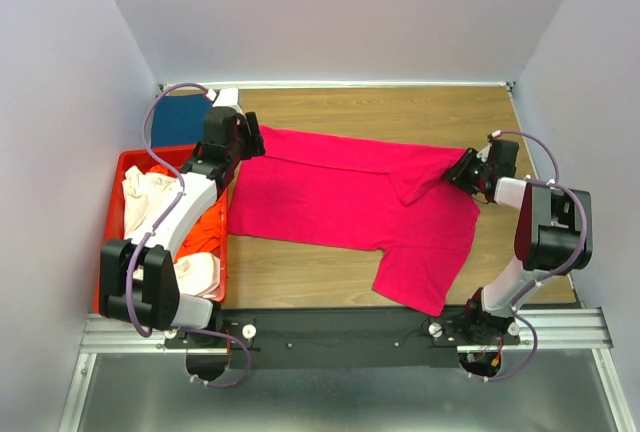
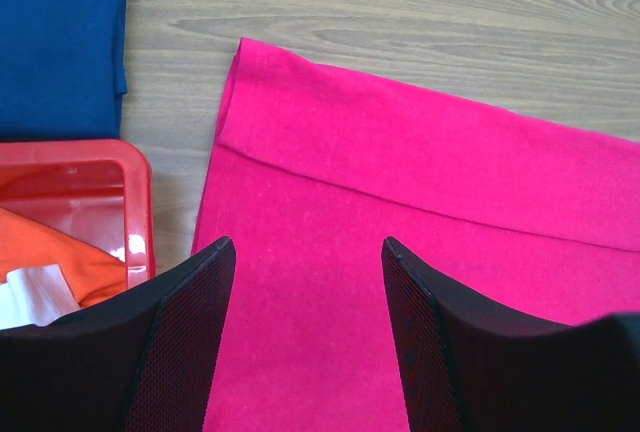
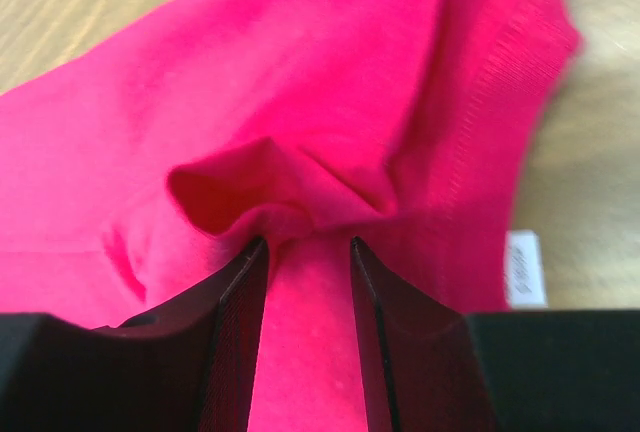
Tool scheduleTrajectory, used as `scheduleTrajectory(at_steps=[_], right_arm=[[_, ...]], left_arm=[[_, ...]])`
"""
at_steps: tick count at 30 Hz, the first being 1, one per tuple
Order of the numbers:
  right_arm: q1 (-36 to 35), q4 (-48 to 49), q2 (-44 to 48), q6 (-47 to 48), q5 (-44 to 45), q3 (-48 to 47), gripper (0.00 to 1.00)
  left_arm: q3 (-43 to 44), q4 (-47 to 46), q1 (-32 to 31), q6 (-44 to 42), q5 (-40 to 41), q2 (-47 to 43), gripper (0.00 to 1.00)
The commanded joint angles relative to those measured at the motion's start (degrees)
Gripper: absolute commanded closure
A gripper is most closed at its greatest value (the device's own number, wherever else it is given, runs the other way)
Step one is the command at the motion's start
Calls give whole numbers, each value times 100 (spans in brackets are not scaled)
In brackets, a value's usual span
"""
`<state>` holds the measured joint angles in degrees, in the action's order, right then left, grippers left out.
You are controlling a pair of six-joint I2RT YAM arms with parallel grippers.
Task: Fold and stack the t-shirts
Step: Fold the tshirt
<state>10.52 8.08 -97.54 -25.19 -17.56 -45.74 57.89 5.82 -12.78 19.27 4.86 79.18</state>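
The magenta-pink t-shirt lies spread across the wooden table, its far edge folded over and one sleeve pointing toward the near edge. My left gripper hovers open over the shirt's left end, fingers wide apart with flat cloth beneath them. My right gripper is at the shirt's right end, part open over a puckered fold of the pink cloth that fills the gap between its pads. A dark blue t-shirt lies folded at the far left.
A red plastic crate stands at the left edge, holding cream-white and orange shirts. In the left wrist view its corner sits beside the pink hem. A white label shows by the right fingers. Grey walls enclose the table.
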Motion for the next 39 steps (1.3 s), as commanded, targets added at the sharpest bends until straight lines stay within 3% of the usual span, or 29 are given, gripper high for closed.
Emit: scheduleTrajectory(at_steps=[1, 39], right_arm=[[29, 344, -221, 242, -563, -269, 54], [20, 643, -1198, 515, -1381, -1016, 60]], left_arm=[[197, 33, -23, -90, -82, 89, 32], [249, 121, -76, -125, -29, 300, 32]])
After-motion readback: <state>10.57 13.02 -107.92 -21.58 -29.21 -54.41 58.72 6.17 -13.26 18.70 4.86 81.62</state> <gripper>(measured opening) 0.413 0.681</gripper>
